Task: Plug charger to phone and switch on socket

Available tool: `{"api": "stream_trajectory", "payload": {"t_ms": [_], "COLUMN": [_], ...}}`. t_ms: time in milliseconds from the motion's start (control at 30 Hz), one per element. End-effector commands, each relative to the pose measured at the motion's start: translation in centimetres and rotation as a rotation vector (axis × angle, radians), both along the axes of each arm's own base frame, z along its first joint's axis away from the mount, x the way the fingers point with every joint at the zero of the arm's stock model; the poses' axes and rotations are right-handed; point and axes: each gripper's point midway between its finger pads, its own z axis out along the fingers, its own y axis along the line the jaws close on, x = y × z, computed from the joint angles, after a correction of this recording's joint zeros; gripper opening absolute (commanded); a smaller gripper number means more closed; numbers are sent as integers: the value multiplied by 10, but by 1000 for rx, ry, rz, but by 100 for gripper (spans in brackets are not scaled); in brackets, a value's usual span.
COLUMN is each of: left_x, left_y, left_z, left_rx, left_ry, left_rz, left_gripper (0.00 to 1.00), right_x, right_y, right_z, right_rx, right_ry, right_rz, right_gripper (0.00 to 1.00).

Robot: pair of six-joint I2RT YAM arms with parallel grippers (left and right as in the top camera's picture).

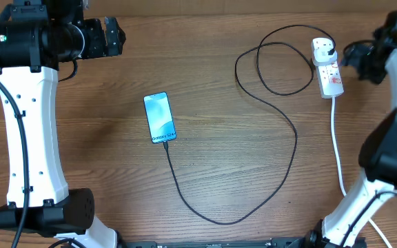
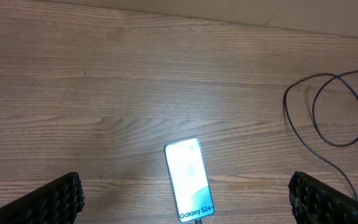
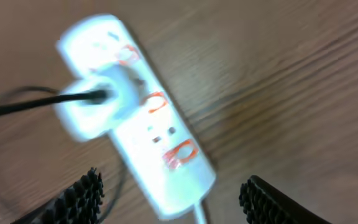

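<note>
Charger tip looks seated in bottom end of phone, which lies mid-table. Cable loops right of phone to socket, well apart from phone, plug in. So plug-in part probably done.

Remaining: red switch, can't tell if on, wrist view blurry.

Right gripper over socket, spread wide, empty. Left gripper off to left of phone, same: wide, nothing held.

Wooden table, brown grain, carrying four things. Phone flat left of centre, screen up and lit, white text at near end. Charger cable meets phone's near end (seemingly plugged in, joint too small to confirm), sweeps wide to right, then loops beside socket. Socket flat at far right, plug seated in far end. Thick white cord trails from socket's near end toward table's near edge.
</note>
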Motion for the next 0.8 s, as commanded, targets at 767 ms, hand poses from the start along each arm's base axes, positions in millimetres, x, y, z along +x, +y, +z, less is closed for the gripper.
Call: {"api": "stream_trajectory", "payload": {"t_ms": [767], "left_x": [3], "left_y": [0], "left_z": [1], "left_rx": [5], "left_ry": [-3], "left_rz": [3], "left_gripper": [100], "right_x": [-253], "right_y": [147], "right_z": [255], "right_rx": [-19], "right_ry": [-288], "right_rz": [260], "right_gripper": [100]}}
